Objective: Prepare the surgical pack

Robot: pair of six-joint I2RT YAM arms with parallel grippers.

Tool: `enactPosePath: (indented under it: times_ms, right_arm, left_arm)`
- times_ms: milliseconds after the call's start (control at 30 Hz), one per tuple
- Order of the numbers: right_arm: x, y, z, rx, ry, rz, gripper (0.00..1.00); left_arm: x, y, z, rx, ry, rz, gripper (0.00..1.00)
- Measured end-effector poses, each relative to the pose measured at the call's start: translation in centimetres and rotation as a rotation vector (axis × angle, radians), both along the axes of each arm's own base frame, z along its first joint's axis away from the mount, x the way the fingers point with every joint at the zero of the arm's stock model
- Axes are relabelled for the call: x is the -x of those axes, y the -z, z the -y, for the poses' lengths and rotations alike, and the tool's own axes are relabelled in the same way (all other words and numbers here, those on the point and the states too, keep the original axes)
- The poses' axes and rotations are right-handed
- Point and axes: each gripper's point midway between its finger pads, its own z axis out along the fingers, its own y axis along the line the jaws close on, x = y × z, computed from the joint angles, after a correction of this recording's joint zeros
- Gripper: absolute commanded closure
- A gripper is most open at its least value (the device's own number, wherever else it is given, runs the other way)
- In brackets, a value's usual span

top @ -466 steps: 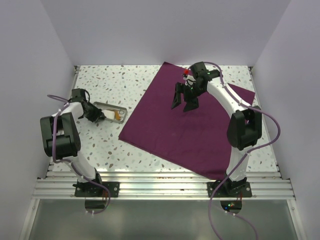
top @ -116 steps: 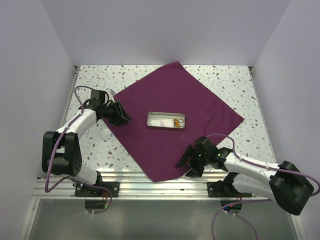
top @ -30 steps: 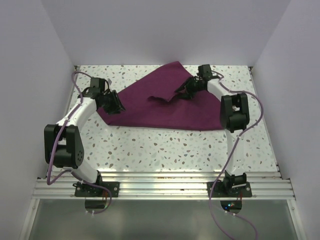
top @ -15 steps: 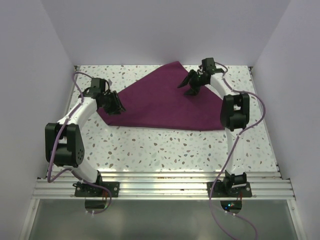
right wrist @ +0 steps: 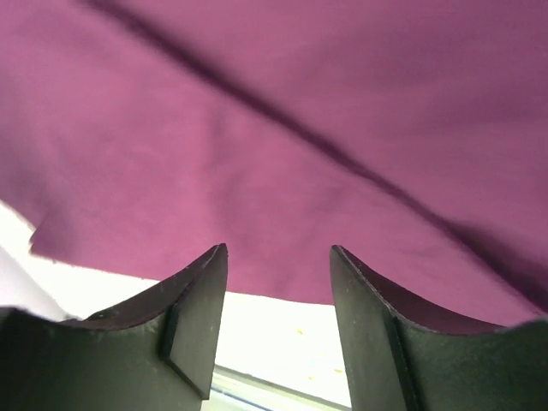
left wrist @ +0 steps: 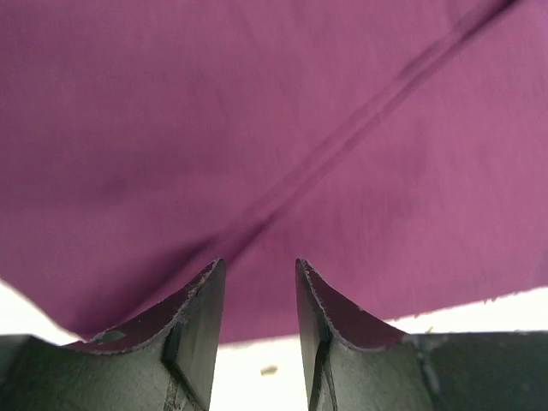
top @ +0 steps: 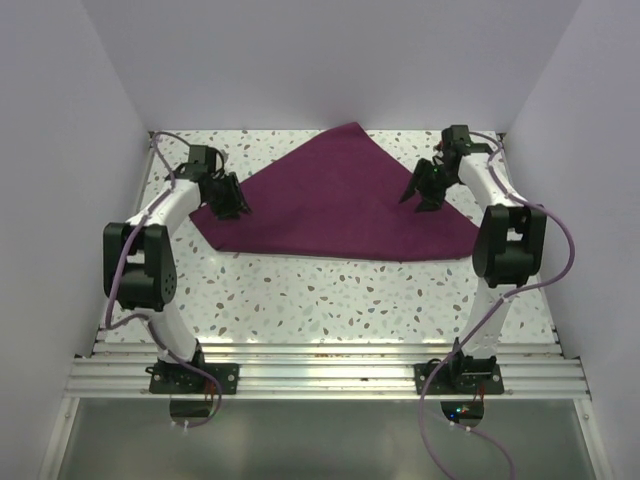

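Spread flat on the far half of the speckled tabletop [top: 330, 290]: plum-purple cloth [top: 340, 205], outline a broad triangle, long straight edge toward the arm bases, apex at the far edge. Left and right corners each close to one arm.

Positioned over the left corner of the cloth: left tool [top: 235, 205], tips angled down toward the fabric. Released; in the left wrist view [left wrist: 257, 291], fingers [left wrist: 199, 312] apart, nothing between them, cloth [left wrist: 282, 128] filling the field with one dark diagonal line across it.

Positioned over the right part of the cloth, near its right corner: right tool [top: 418, 198]. Released; in the right wrist view [right wrist: 278, 291], fingers [right wrist: 364, 317] spread wide, gap empty, cloth [right wrist: 300, 128] beyond the tips, crossed by a dark diagonal line. Contact with the fabric: cannot tell for either tool.
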Motion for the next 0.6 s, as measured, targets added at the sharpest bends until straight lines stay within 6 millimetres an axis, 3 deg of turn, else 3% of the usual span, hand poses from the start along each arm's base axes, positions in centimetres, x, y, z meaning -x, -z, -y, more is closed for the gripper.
enactPosePath:
  times_ms: [133, 267, 333, 500, 600]
  right_arm:
    - [0.7, 1.7, 3.4, 0.063, 0.064, -0.040, 0.54]
    - [0.6, 3.0, 4.0, 0.097, 0.071, -0.063, 0.58]
    - [0.6, 4.0, 3.8, 0.103, 0.067, -0.081, 0.59]
    - [1.9, 6.8, 3.5, 0.107, 0.056, -0.153, 0.59]
    - [3.8, 8.3, 3.4, 0.098, 0.055, -0.211, 0.59]
  left_arm:
    - [-3.0, 1.8, -0.5, -0.033, -0.013, -0.009, 0.65]
    - [-5.6, 5.5, -1.5, -0.059, -0.030, -0.052, 0.74]
    - [-5.9, 7.0, -1.6, -0.038, -0.037, -0.093, 0.75]
    - [-5.9, 7.2, -2.7, 0.006, -0.077, -0.081, 0.77]
    - [-4.4, 7.3, -3.0, 0.042, -0.094, -0.077, 0.77]
